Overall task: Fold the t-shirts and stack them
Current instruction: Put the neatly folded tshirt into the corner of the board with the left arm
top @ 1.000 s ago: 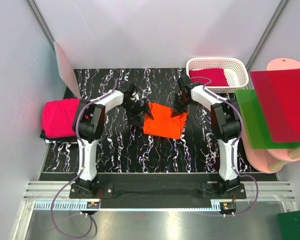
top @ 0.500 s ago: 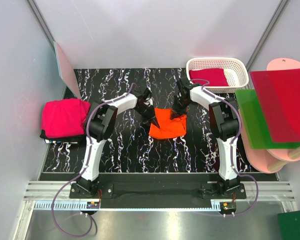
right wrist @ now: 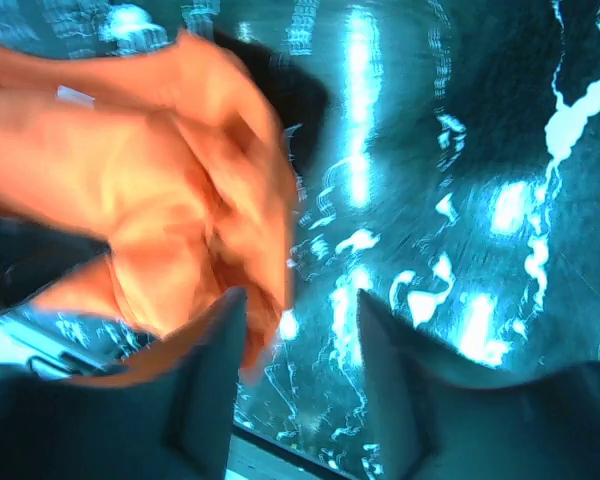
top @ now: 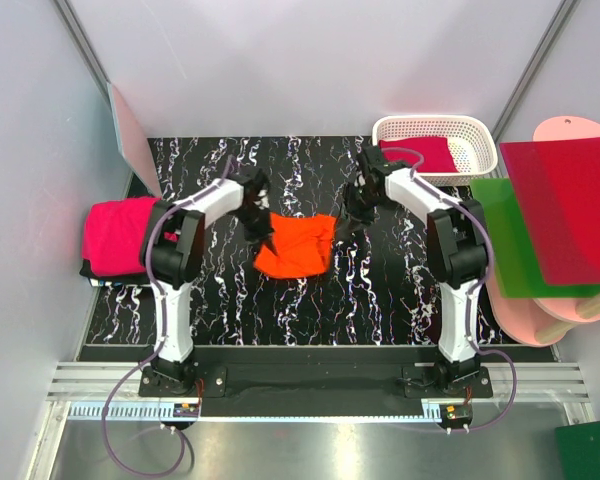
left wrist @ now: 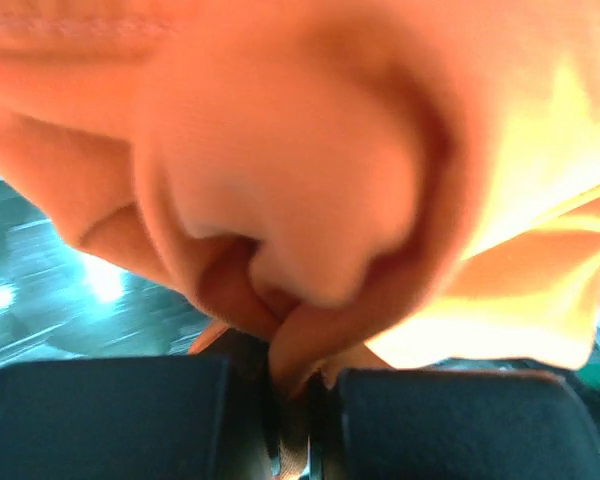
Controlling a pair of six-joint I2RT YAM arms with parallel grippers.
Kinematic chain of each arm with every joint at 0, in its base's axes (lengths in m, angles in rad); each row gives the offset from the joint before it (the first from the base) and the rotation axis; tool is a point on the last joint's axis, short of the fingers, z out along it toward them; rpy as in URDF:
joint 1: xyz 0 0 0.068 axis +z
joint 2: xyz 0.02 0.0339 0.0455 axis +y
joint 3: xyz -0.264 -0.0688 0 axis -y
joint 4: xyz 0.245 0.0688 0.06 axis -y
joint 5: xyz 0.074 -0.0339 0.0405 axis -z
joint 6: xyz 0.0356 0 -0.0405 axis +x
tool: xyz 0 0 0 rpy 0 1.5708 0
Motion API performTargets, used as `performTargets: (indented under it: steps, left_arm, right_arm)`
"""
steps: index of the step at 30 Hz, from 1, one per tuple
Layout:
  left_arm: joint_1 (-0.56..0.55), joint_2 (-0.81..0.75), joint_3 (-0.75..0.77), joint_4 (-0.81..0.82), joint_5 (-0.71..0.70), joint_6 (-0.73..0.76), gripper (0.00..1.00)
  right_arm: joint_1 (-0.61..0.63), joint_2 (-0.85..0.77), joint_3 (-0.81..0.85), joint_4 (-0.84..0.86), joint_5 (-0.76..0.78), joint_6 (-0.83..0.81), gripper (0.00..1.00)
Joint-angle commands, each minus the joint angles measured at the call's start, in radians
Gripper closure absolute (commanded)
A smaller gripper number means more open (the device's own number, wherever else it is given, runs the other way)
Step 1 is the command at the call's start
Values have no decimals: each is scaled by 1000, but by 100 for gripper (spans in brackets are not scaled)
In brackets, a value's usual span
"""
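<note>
Evidently the left end effector is clenched on a bunched edge of the orange shirt, mid-way across the worktop, probably to drag it to the left. The right end effector is released, parted just beside the shirt's right edge.

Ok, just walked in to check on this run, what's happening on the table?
Two robot arms are working on the orange t-shirt. The left hand is shut on bunched cloth at its left edge; the right hand is open by its far right corner, gripping nothing. A folded pink t-shirt lies at the table's left edge; a crimson one sits in the white basket.
</note>
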Motion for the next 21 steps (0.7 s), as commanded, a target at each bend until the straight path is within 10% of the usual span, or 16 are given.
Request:
performTargets:
  steps: [1, 21]
  left_arm:
    - [38, -92, 28, -190, -276, 109, 100]
    - [199, -310, 59, -431, -751, 33, 100]
  right_arm:
    - [8, -194, 23, 33, -19, -42, 33]
    - [7, -378, -60, 4, -28, -102, 25]
